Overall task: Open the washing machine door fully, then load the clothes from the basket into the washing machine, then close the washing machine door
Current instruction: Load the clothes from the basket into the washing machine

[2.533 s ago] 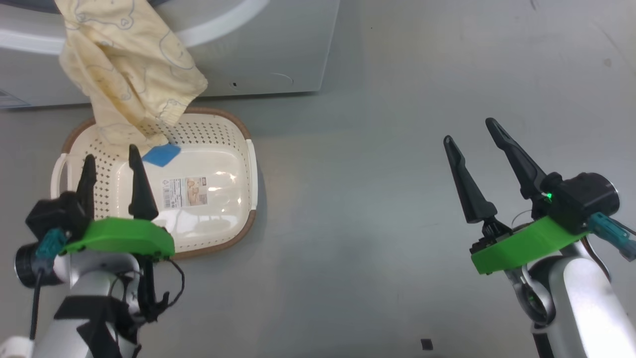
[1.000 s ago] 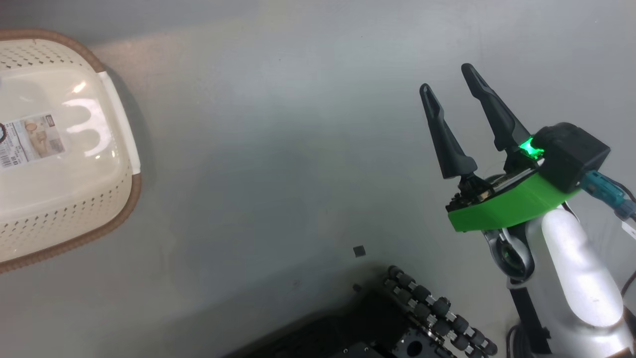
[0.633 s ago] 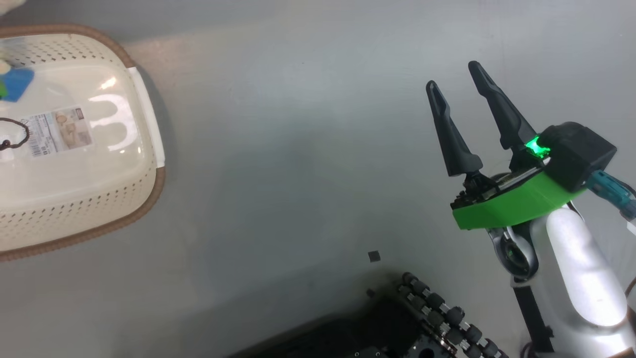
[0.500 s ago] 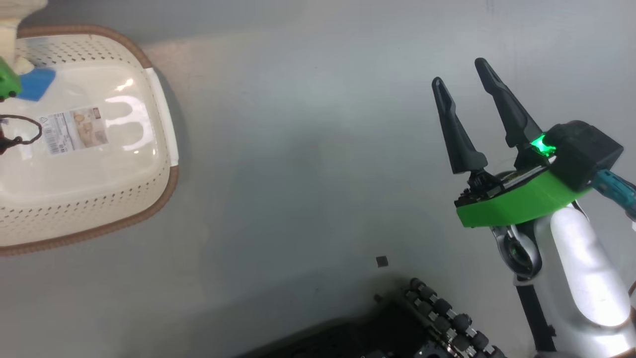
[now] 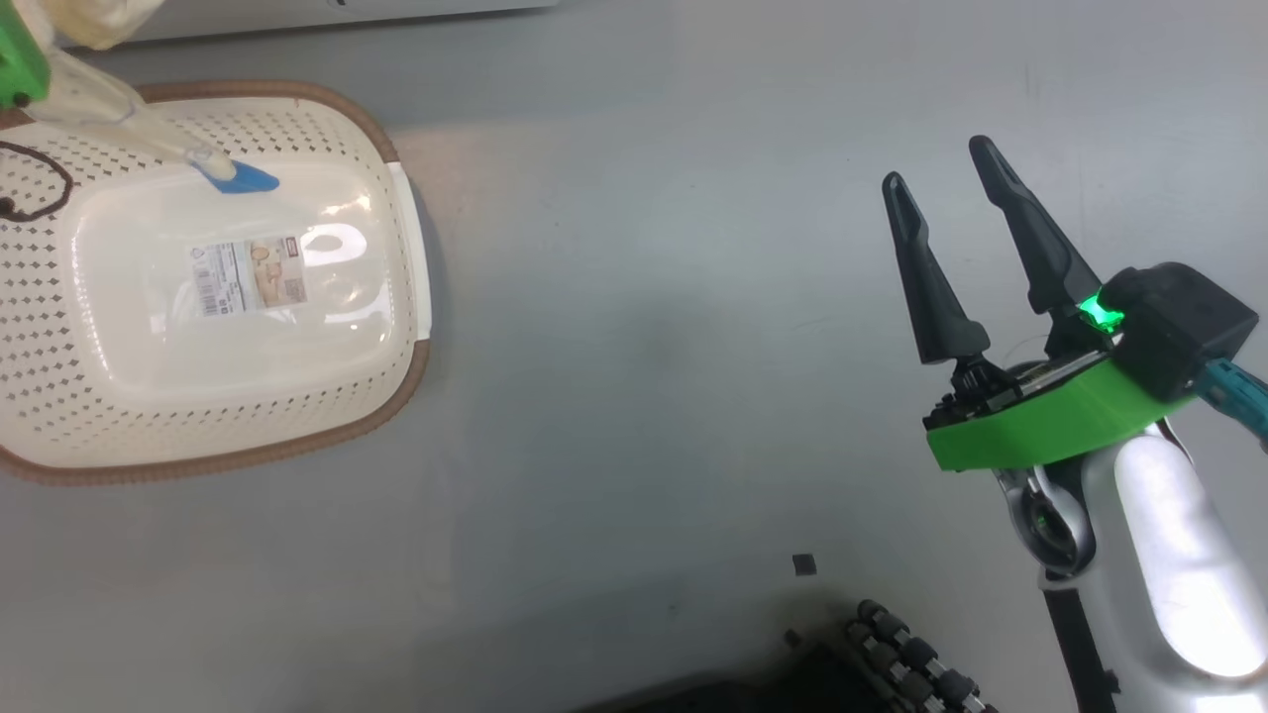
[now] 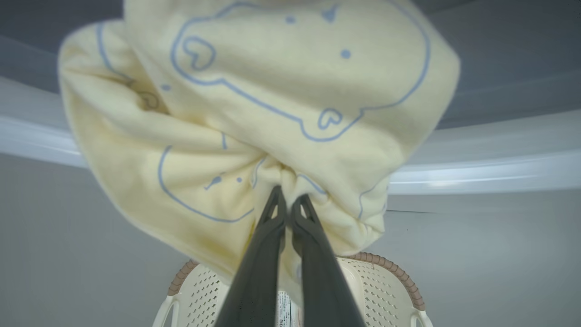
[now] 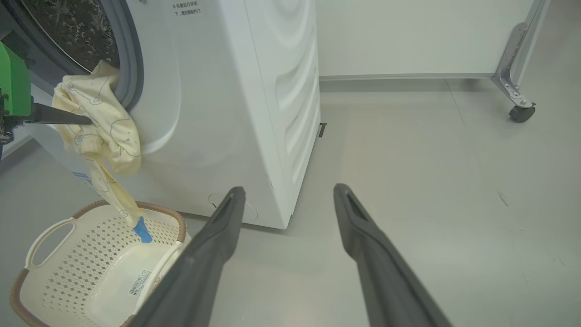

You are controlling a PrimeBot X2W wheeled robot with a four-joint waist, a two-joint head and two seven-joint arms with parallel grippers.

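Grey floor (image 5: 634, 347) surrounded the basket (image 5: 59, 396). The left gripper (image 6: 287, 204), earlier loose beside it, had clamped the clothes (image 6: 272, 91) at the machine (image 7: 227, 91) mouth, tail trailing below: loading half done. Fingers of the right gripper (image 5: 936, 166) stood apart.

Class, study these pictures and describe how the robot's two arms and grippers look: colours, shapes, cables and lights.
The right gripper has two long, dark, tapering fingers on a bright green mount. Behind sits a black box with a glowing green light and a teal plug. The forearm is glossy silver-white. The left gripper has the same dark grey fingers, with slots near their tips.
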